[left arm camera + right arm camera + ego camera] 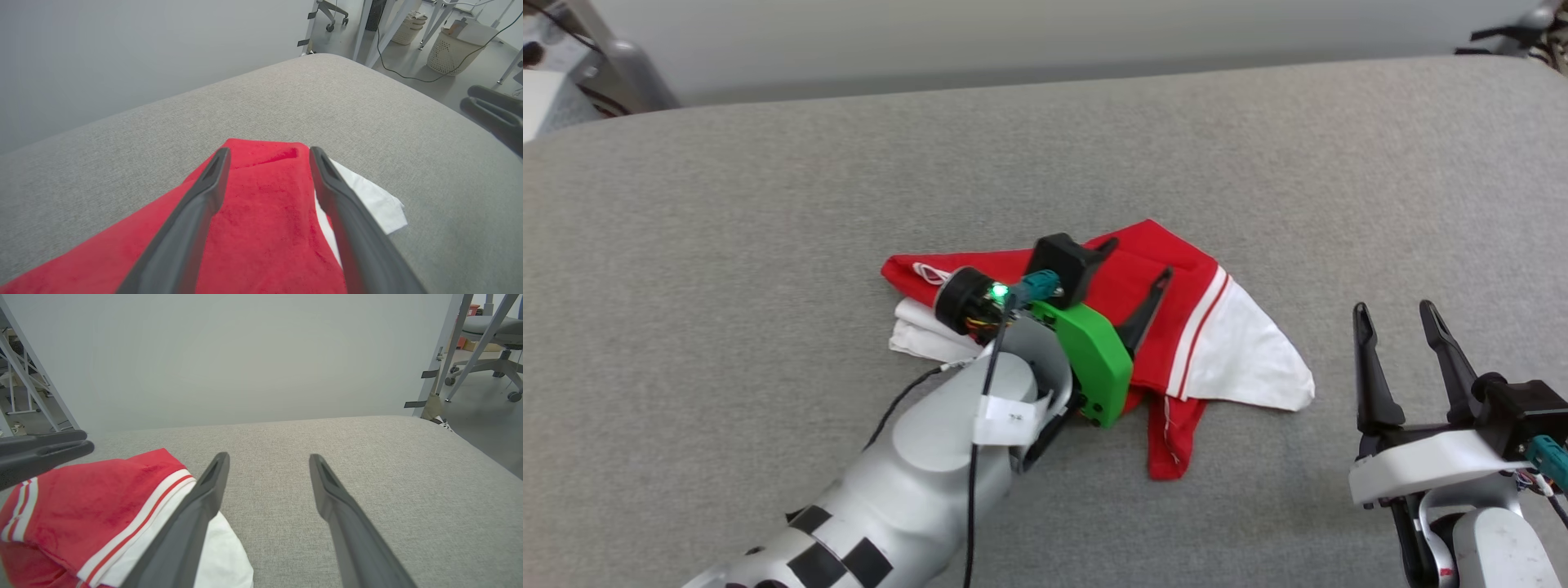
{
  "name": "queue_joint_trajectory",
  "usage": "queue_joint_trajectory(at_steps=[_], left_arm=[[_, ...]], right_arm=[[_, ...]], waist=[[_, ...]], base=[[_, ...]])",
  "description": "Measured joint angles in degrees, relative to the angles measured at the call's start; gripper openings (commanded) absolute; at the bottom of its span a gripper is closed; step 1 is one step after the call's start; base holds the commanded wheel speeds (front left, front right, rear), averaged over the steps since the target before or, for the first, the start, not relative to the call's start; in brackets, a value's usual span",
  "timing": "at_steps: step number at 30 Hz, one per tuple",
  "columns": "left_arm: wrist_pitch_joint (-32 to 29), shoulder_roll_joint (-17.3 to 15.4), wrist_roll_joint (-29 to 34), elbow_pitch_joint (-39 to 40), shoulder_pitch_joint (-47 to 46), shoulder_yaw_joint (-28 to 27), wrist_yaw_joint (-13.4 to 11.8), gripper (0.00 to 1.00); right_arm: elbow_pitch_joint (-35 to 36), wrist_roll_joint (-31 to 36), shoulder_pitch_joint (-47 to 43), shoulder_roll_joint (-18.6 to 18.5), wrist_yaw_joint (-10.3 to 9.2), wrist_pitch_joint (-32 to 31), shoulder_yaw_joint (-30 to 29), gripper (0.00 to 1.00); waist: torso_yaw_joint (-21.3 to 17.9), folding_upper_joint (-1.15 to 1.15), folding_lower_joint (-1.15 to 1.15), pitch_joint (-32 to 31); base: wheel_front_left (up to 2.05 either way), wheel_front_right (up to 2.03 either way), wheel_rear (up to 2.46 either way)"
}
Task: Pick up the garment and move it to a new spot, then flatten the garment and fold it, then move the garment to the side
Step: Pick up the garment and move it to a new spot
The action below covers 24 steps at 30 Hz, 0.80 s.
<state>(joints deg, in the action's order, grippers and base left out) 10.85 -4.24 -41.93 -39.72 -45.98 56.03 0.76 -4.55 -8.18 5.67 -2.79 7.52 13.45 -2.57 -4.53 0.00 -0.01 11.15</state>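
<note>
The garment (1176,253) lies crumpled near the middle of the grey cloth-covered tabletop (768,204), a bunched heap of red with a white fold at its left end. The left pincer (1139,258) reaches in over the garment's middle from the near-left, its two dark fingers apart above the red cloth and gripping nothing. In the left wrist view they straddle a red fold (261,228), and whether they touch it cannot be told. At the garment's right end a white sleeve (1241,351) edged with red-and-white stripes lies flat, pointing right. To the right of the garment, clear of that sleeve, the right pincer (1395,310) stands over bare tabletop, fingers apart and empty.
</note>
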Motion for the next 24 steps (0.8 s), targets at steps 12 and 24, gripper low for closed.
queue_joint_trajectory(at_steps=[12,24], left_arm=[[3.8,-13.3,2.0,12.3,7.0,-12.2,-5.2,1.00],[3.8,-16.3,9.1,27.8,33.0,-29.3,-8.3,1.00]], right_arm=[[0.6,1.1,-4.4,0.0,0.01,-1.2,-1.7,1.00],[0.7,0.5,-7.6,0.0,0.01,-1.6,-1.9,1.00]], waist=[[6.8,0.00,0.00,-6.0],[9.8,-0.01,0.00,-9.3]], base=[[0.00,0.00,0.00],[0.00,0.00,0.00]])
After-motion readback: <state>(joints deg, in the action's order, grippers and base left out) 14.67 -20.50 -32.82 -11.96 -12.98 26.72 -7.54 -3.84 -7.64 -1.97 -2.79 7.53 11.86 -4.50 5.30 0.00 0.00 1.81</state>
